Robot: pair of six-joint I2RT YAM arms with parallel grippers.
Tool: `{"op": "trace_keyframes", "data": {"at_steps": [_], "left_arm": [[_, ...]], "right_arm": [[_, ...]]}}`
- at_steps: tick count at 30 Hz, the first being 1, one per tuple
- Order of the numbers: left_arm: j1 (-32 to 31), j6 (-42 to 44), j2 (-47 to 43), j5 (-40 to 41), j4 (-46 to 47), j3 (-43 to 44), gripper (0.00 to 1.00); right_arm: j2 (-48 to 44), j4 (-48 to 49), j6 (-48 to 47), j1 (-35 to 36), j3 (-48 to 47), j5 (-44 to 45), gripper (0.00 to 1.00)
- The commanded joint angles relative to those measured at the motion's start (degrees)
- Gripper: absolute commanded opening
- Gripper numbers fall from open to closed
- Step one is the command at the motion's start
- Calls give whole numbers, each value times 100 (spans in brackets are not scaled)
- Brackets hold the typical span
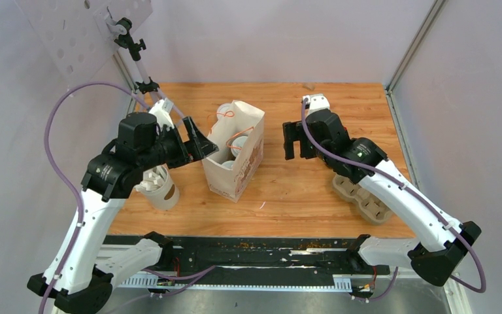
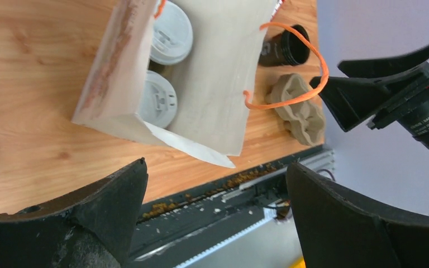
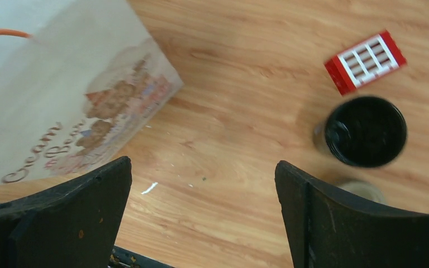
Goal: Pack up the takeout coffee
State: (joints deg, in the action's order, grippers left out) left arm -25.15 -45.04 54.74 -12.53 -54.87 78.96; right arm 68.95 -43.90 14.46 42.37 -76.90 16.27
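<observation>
Two takeout coffee cups with white sip lids stand inside the open paper bag [image 1: 248, 167]. In the left wrist view one lid [image 2: 170, 30] is farther in and the other [image 2: 159, 100] is nearer the bag's [image 2: 218, 84] end. Both lids also show in the top view [image 1: 225, 116] [image 1: 240, 145]. My left gripper [image 1: 204, 140] is open and empty just left of the bag, its jaws [image 2: 215, 190] wide apart. My right gripper [image 1: 293, 145] is open and empty to the bag's right, above bare wood [image 3: 204, 184].
A lidless pale cup with brown ovals [image 1: 160, 188] stands under my left arm. A pulp cup carrier [image 1: 364, 197] lies by my right arm, also in the left wrist view [image 2: 300, 109]. A black cup [image 3: 366, 131] and a red brick [image 3: 366, 61] sit on the wood.
</observation>
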Motion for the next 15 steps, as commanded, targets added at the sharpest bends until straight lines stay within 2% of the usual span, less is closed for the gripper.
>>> {"op": "trace_keyframes", "data": {"at_steps": [1, 3, 6, 11, 13, 15], "left_arm": [[-8, 963, -58, 807, -498, 491, 100], [-7, 1298, -69, 1180, -703, 741, 100], [-9, 1673, -102, 1884, -1038, 919, 100], [5, 1821, -191, 3151, -1426, 686, 100], [79, 1856, -93, 3376, -1538, 576, 100], [301, 2012, 115, 3231, -1562, 518, 99]], "right_arm": [[-18, -1366, 932, -111, -353, 1181, 100], [-136, -1395, 1076, -271, -270, 1147, 100], [-265, -1276, 1229, -636, -149, 550, 95], [-241, -792, 861, -757, -200, -262, 90], [-205, -616, 613, -761, -267, -465, 90], [-154, -480, 368, -758, -347, -537, 89]]}}
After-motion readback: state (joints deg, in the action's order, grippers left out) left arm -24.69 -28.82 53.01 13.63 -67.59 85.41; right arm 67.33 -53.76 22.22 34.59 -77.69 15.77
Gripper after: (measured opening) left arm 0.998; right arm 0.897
